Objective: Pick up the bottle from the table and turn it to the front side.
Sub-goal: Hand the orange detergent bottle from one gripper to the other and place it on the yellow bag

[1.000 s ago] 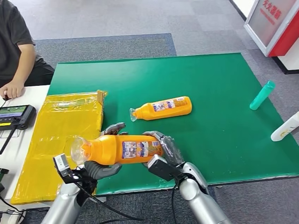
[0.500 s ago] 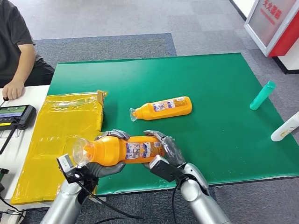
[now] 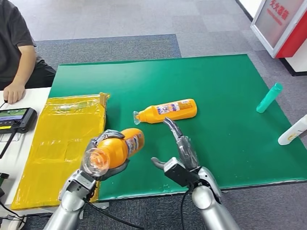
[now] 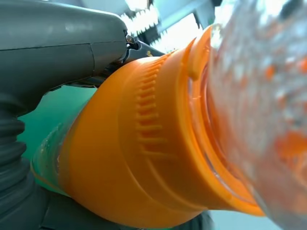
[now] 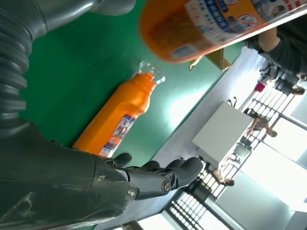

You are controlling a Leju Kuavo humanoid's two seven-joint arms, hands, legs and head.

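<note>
My left hand (image 3: 103,165) grips an orange bottle (image 3: 117,148) near its neck, lifted above the green table's front edge, its clear cap (image 3: 93,161) pointing toward me and its base away. The left wrist view has the orange bottle (image 4: 145,143) and clear cap (image 4: 264,105) close up against the left hand (image 4: 47,48). My right hand (image 3: 179,151) is open, fingers stretched forward, apart from the held bottle. A second orange bottle (image 3: 168,110) lies on its side on the table, just beyond the right fingertips. In the right wrist view the right hand (image 5: 108,177) is open, with the lying bottle (image 5: 115,117) beyond it and the held bottle (image 5: 213,24) above.
A yellow plastic bag (image 3: 59,139) lies on the left end of the green table (image 3: 224,143). A teal bottle (image 3: 269,97) and a white bottle (image 3: 294,130) stand at the right edge. A person (image 3: 16,52) sits at the far left beside a small device (image 3: 16,118).
The right hand let go of the bottle's base and opened, fingers now pointing forward. The left hand swung the bottle round, so its base points away and its cap toward me.
</note>
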